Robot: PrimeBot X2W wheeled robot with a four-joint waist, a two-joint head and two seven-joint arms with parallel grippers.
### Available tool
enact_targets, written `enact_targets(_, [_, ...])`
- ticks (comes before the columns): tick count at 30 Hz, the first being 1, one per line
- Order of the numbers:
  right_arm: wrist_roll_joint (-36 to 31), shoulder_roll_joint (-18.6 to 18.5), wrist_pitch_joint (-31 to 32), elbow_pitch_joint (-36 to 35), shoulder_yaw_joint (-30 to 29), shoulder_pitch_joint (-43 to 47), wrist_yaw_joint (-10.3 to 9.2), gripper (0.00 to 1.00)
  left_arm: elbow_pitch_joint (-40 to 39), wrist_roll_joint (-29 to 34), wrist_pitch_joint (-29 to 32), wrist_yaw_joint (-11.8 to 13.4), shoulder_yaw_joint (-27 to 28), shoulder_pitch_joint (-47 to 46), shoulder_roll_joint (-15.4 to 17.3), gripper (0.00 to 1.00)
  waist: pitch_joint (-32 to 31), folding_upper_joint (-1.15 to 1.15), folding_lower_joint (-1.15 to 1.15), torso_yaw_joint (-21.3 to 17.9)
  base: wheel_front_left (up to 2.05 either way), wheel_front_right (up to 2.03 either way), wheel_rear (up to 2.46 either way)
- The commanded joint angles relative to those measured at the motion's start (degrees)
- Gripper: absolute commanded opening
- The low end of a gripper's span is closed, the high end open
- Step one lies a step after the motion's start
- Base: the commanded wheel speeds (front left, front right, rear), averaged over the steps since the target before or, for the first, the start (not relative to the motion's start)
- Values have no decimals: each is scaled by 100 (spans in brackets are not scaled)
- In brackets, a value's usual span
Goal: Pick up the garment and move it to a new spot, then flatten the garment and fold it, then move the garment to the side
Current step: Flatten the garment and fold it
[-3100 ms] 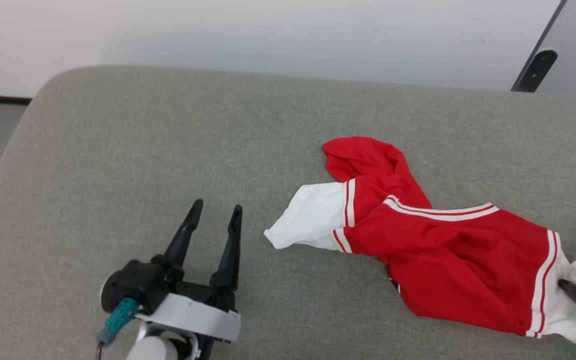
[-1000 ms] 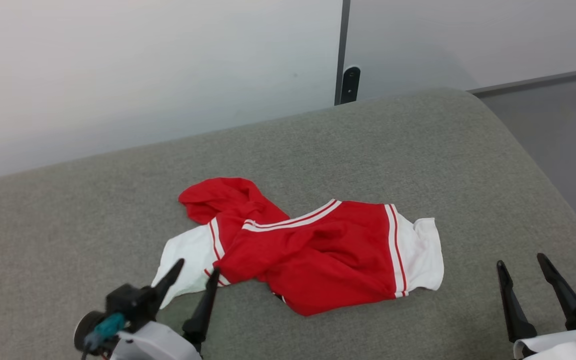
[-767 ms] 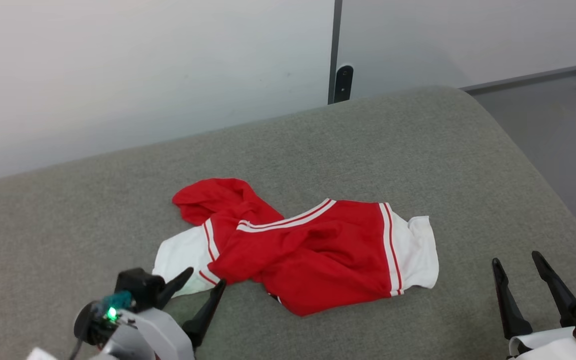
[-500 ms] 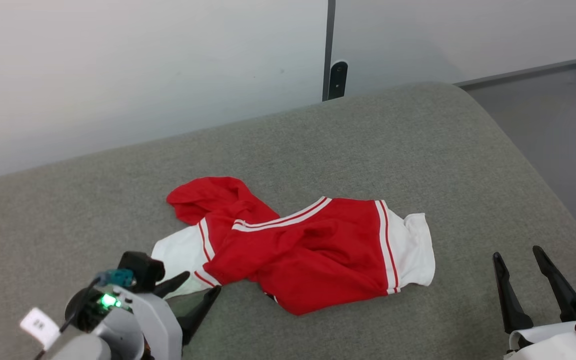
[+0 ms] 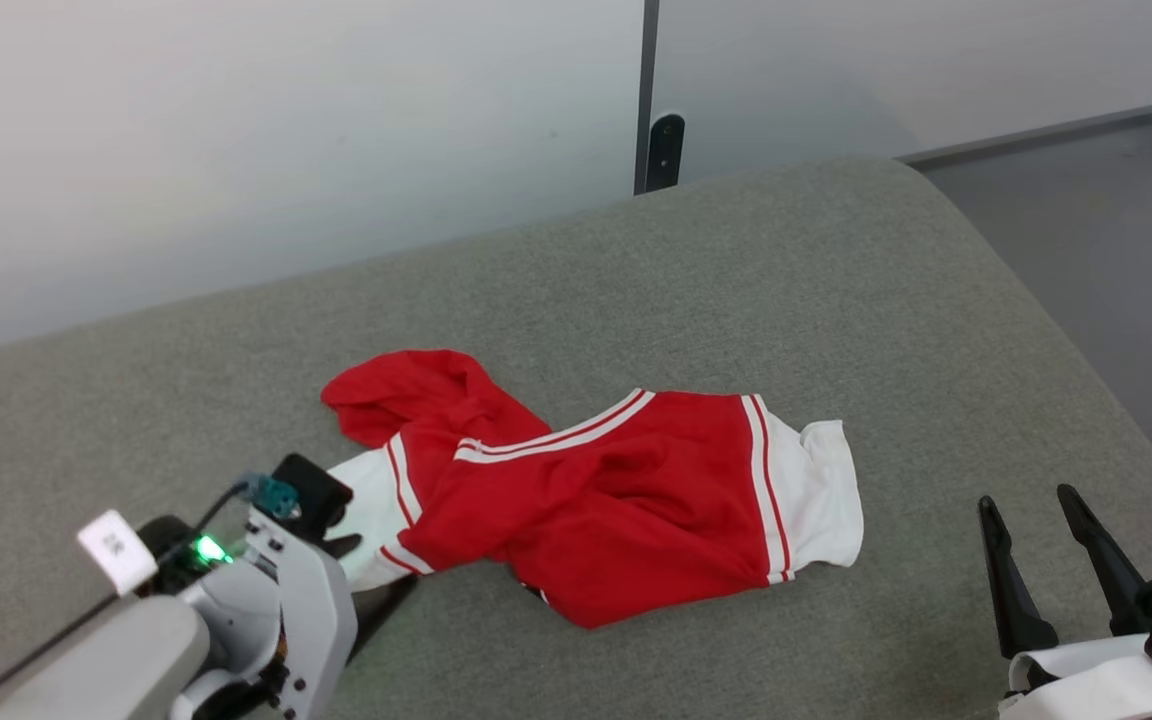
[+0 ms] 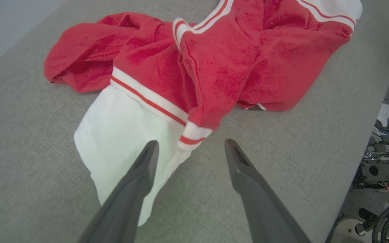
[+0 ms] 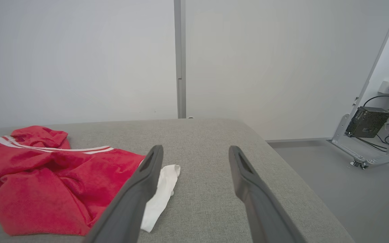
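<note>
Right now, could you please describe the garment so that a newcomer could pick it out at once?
Start at the wide grey cushioned surface before the pale wall. Near its middle lies the garment, crumpled, with a white sleeve at each end. Its bright red body with red-white stripe trim sets it apart.

Garment point(image 5: 616, 500): small red shirt, white sleeves, red-white stripe trim. Crumpled, not flat, lying on a grey padded surface point(image 5: 736, 260), about mid-frame in the head view, long axis running 9 to 3 o'clock. One white sleeve sticks out at the 3 o'clock end, the other at the 8 o'clock end, both resting on the padding. Bunched red lobe at 10 o'clock. Body folded over itself, a striped band crossing diagonally on top. Dark bit of print peeks from under the 6 o'clock edge, unreadable.
</note>
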Motion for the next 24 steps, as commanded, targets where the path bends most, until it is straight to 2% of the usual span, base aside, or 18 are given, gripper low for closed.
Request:
enact_targets(1, [32, 13, -5, -17, 30, -55, -6, 100, 54, -89, 55, 3, -137, -154, 51, 100, 37, 0, 0, -20, 0, 0, 0])
enact_targets(9, [94, 13, -5, -17, 28, -130, -6, 100, 313, -460, 491, 4, -1060, -939, 257, 100, 176, 0, 0, -90, 0, 0, 0])
enact_targets(10, [102, 21, -5, -13, 31, -141, -6, 100, 356, -528, 571, 4, -1172, -1018, 267, 82, 194, 0, 0, -98, 0, 0, 0])
enact_targets(11, [103, 23, -5, -9, 36, -147, -6, 100, 369, -585, 661, 3, -1308, -1095, 258, 48, 208, 0, 0, -104, 0, 0, 0])
enact_targets(12, [107, 19, -5, -11, 37, -154, -6, 100, 403, -662, 764, 3, -1418, -1178, 250, 34, 223, 0, 0, -106, 0, 0, 0])
enact_targets(13, [110, 23, -5, -11, 40, -151, -6, 100, 468, -732, 861, 4, -1482, -1267, 231, 12, 237, 0, 0, -107, 0, 0, 0])
enact_targets(14, [117, 30, -5, -13, 39, -147, -6, 100, 521, -777, 969, 4, -1564, -1356, 220, 0, 249, 0, 0, -108, 0, 0, 0])
enact_targets(24, [207, -15, -5, 58, 141, -183, -6, 100, 712, -1201, 1289, 4, -2190, -2056, 107, 0, 288, 0, 0, -80, 0, 0, 0])
